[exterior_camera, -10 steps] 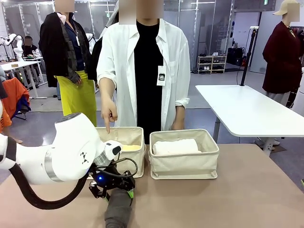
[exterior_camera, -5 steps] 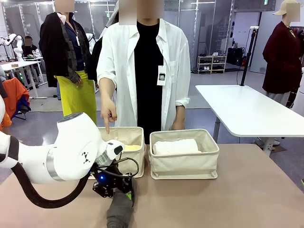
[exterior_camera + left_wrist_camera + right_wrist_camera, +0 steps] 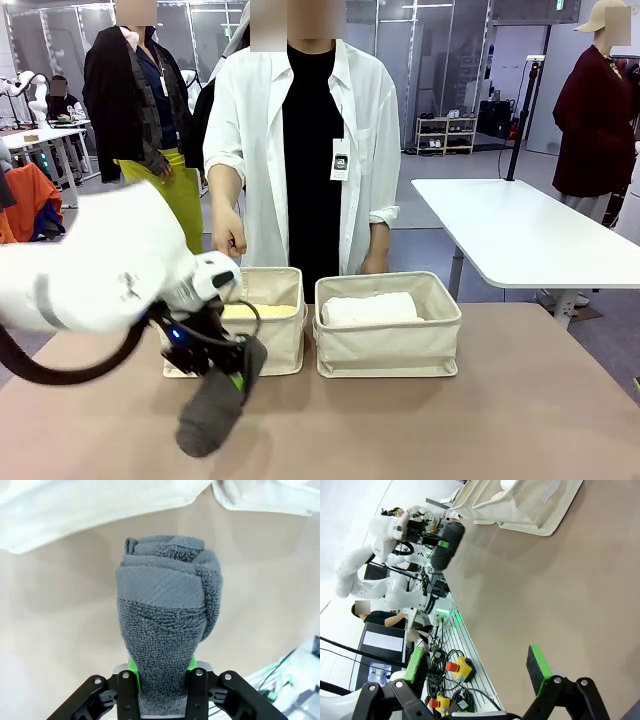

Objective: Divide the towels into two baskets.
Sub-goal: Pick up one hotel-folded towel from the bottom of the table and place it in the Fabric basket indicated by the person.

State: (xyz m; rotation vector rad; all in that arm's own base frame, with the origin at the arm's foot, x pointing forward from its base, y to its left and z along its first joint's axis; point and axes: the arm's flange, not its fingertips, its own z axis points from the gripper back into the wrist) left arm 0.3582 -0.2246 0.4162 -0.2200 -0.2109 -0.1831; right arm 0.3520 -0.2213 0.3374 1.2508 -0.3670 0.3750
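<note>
Left gripper [image 3: 236, 372]: jaws clamped on dark grey rolled towel [image 3: 215, 405], lifted off table before left beige canvas basket [image 3: 283, 345] | Right gripper [image 3: 477, 662]: jaws wide apart, empty | Pale yellow towel [image 3: 262, 311] partly hidden.

No legible text anywhere. The badge [image 3: 340, 160] on the person's white shirt [image 3: 250, 120] was too small to read; the laptop screen [image 3: 382, 642] was blurred.

Two baskets [image 3: 388, 340] side by side, a towel [image 3: 368, 309] in each
</note>
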